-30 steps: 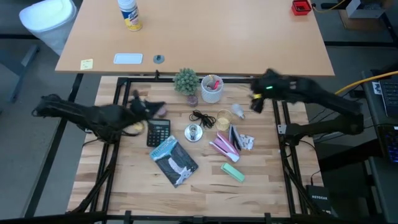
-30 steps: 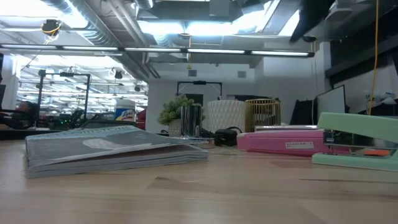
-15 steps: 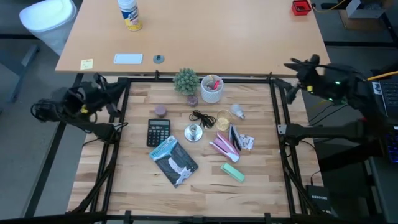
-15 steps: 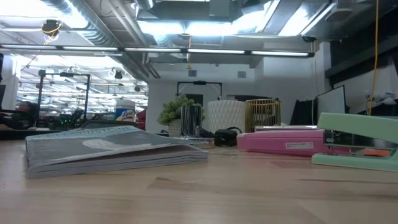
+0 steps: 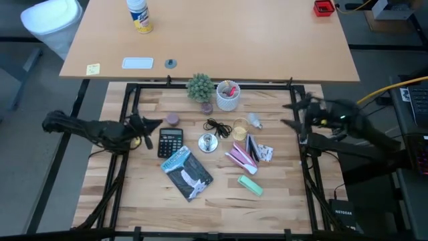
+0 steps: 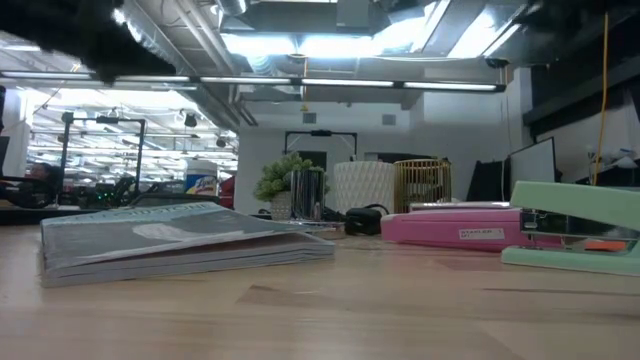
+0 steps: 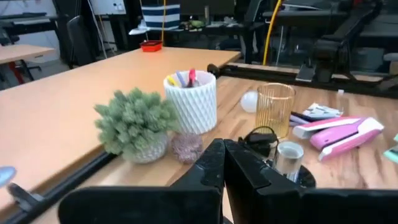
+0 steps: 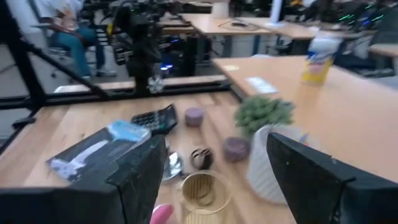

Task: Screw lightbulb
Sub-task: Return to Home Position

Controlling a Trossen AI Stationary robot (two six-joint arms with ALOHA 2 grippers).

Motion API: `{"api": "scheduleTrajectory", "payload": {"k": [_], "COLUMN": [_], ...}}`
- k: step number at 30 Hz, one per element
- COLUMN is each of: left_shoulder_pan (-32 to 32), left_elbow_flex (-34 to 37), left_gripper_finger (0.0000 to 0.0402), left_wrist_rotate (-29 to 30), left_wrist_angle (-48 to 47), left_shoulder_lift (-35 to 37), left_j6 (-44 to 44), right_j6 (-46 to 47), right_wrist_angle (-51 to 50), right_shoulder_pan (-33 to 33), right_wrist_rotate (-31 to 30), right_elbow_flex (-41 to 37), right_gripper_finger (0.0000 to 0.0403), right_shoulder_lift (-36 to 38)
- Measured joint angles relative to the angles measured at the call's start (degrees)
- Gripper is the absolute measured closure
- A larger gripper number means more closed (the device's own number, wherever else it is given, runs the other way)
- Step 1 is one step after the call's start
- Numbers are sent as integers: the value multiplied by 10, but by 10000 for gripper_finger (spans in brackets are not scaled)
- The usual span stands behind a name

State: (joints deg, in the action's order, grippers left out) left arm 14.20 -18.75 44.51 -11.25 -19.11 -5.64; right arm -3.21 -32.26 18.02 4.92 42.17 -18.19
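Unscrewed, a small frosted white globe lightbulb (image 5: 255, 120) lies loose on the pale wooden table (image 5: 281, 194) while I watch both arms stand off.

At nine o'clock the left gripper (image 5: 150, 125) hovers beside the black calculator (image 5: 170, 142), fingers pressed together on nothing. The lightbulb rests at two o'clock from the round shiny silver lamp base (image 5: 208, 142), just beside the amber translucent cup (image 5: 240, 128). At three o'clock the right gripper (image 5: 292, 115) is spread wide and empty. I judge both are clear of the clutter.

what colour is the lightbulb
The lightbulb is frosted white; it shows best in the high view.
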Motion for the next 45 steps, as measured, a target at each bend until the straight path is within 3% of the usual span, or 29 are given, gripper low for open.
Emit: {"api": "scheduleTrajectory", "payload": {"k": [9,16,25,45], "left_shoulder_pan": [0,0,0,0], "left_elbow_flex": [169,181,181,181], "left_gripper_finger": [401,401,402,402], "left_wrist_rotate": [0,0,0,0], "left_wrist_angle": [204,194,149,149], "left_shoulder_lift": [0,0,-2,0], "left_j6": [17,4,29,26], "right_j6": [66,87,90,105], "right_wrist_angle": [173,258,270,264], "right_shoulder_pan": [0,0,0,-2], "right_wrist_rotate": [40,67,67,65], "right_elbow_flex": [-250,-353,-387,-387], "right_gripper_finger": [118,118,118,118], "right_shoulder_lift": [68,69,68,68]}}
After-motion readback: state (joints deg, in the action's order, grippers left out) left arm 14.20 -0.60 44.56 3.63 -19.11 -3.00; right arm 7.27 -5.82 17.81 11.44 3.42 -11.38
